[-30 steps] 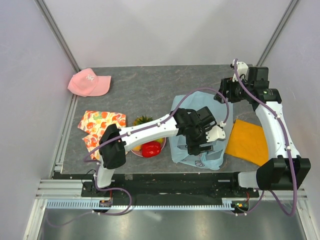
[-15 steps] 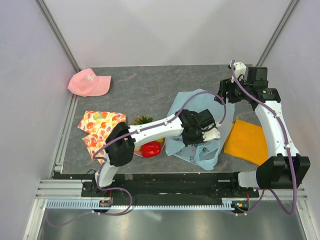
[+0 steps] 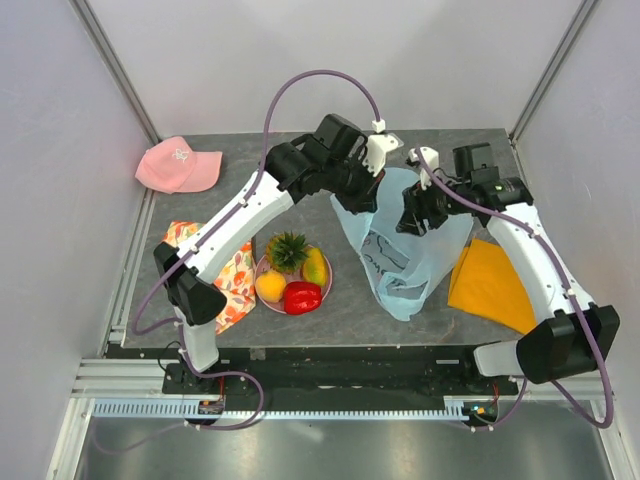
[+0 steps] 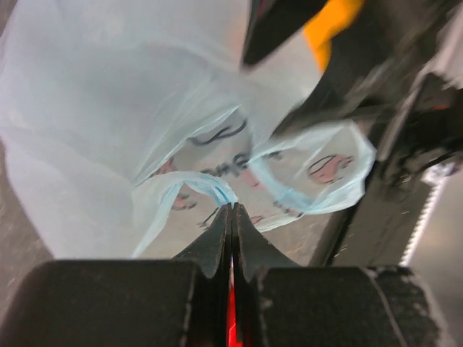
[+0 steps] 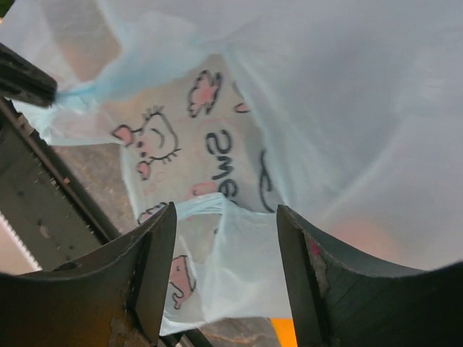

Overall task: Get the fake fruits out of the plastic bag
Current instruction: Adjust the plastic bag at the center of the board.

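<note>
The light-blue plastic bag with its cartoon print hangs lifted off the table at centre right. My left gripper is shut on a twisted strand of its upper edge. My right gripper is open beside the bag, its jaws either side of a loop handle without pinching it. A pineapple, mango, orange and red pepper sit on a pink plate. A faint pink-orange patch shows through the film; I cannot tell what it is.
An orange cloth lies flat at the right, partly under the bag. A floral orange-and-white cloth lies left of the plate under the left arm. A pink cap rests at the back left. Walls close in on three sides.
My left gripper shut on the bag and swung it up and back, my left arm uncovering the plate of fruit. My right gripper dropped in toward the bag.
</note>
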Controlling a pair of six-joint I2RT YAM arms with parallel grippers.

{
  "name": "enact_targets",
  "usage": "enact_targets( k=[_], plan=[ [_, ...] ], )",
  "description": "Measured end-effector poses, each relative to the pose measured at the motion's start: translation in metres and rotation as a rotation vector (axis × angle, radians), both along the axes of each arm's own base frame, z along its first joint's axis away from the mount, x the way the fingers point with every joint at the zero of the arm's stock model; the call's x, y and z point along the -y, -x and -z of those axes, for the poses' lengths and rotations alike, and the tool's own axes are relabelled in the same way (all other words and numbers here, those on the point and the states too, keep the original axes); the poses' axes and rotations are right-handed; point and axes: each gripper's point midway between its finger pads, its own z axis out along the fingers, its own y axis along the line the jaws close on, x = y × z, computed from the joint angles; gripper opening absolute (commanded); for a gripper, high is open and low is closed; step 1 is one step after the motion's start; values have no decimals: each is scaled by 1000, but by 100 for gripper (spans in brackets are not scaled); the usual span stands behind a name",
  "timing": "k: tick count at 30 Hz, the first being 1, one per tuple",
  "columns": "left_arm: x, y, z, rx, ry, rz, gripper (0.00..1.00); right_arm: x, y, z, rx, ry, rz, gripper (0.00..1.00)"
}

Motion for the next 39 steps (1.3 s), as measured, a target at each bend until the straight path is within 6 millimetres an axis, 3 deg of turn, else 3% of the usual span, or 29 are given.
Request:
enact_targets(
  k=[6, 17, 24, 25, 29, 31, 35, 39],
  plan=[
    [16, 11, -33, -61, 142, 31, 1, -36, 16, 19, -70, -1, -112, 54],
    [18, 10, -56, -123, 237, 3, 1, -66, -2, 84, -325, -32, -43, 42],
    [17, 3, -65, -109, 265, -12, 2, -81, 10, 87, -402, -67, -50, 41],
    [17, 2, -66, -110, 266, -15, 2, -82, 14, 88, -407, -66, -54, 46],
    [16, 1, -72, -102, 281, -20, 2, -77, 33, 107, -457, -11, -2, 62],
    [16, 1, -75, -99, 285, -20, 2, -71, 33, 121, -467, 45, 63, 66],
    [11, 9, -77, -105, 290, -8, 2, -47, 3, 135, -401, 160, 214, 71],
    [0, 27, -75, -130, 286, 16, 2, -20, -38, 126, -278, 197, 347, 79]
  ],
)
